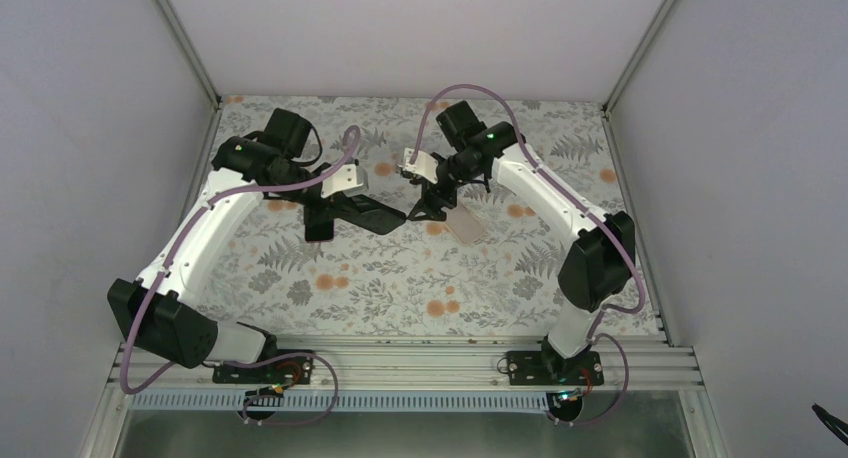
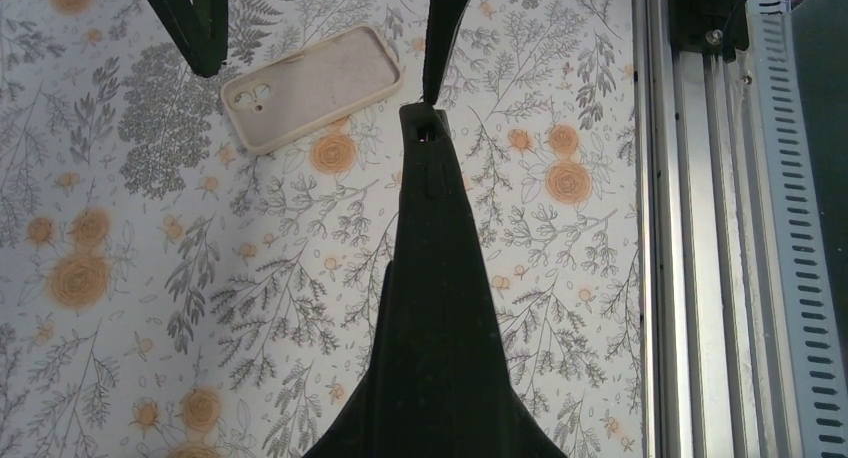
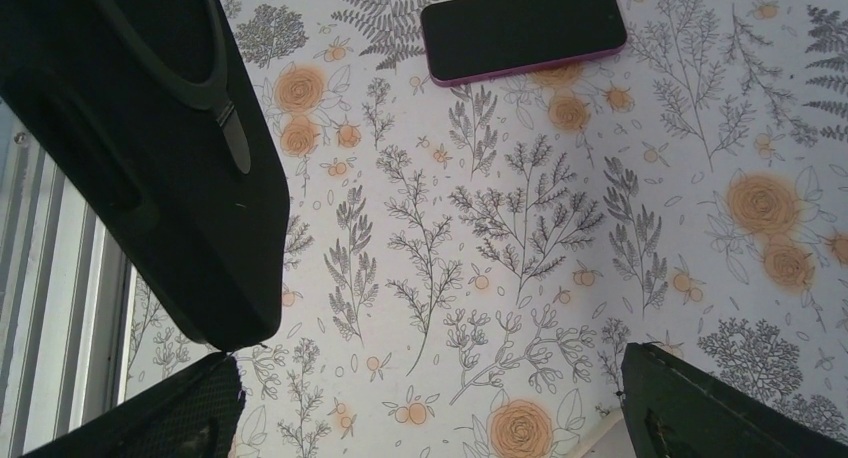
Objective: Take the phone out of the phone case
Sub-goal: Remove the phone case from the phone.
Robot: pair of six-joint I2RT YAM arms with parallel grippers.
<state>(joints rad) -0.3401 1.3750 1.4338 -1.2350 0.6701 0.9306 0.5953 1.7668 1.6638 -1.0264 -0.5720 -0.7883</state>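
right pincer (image 1: 437, 200) hovers open over the case (image 1: 465, 224), arm outstretched.

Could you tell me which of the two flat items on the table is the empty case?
The beige case with the camera cutouts, lying open side up. The other is the black phone with its pink edge.

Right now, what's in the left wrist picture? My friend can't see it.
An empty beige phone case lies flat on the flowery tablecloth, inside facing up, between the right claw's open dark fingers. A metal rail runs down the right side.
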